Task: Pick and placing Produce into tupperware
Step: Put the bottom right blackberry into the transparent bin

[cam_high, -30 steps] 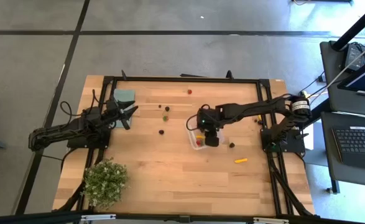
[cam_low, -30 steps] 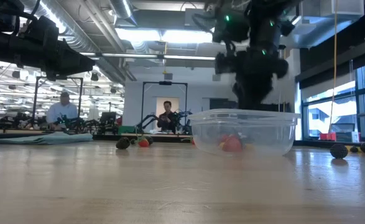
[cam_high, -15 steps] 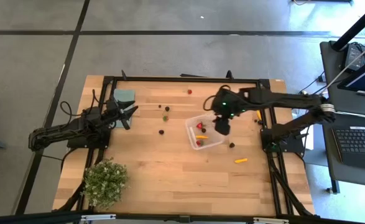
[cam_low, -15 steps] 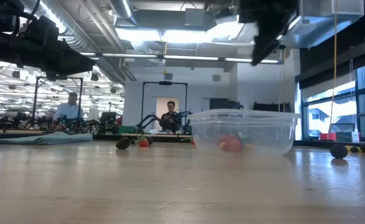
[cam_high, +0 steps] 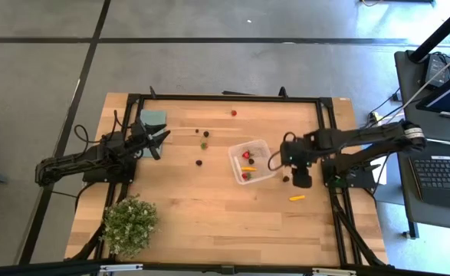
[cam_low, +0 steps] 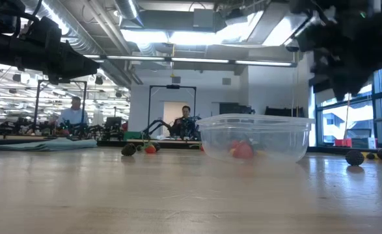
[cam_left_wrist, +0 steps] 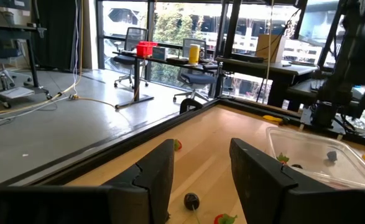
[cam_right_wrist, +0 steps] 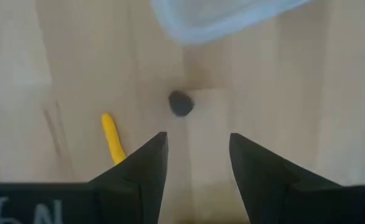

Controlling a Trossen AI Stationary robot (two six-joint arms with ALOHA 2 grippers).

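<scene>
Clear tub (cam_high: 252, 161) sits mid-tabletop (cam_high: 209, 222), right of centre, w/ a few produce bits inside: red (cam_high: 245, 155), orange-yellow (cam_high: 247, 169), dark ones. No readable labels. Right tool (cam_high: 302, 179) hangs just beside tub's right side, fingers spread, empty; dark ball (cam_right_wrist: 181, 103) and yellow piece (cam_right_wrist: 112, 137) lie on wood past it. Left tool (cam_high: 157, 142) waits at left near teal pad (cam_high: 153, 117), fingers apart, empty.
</scene>
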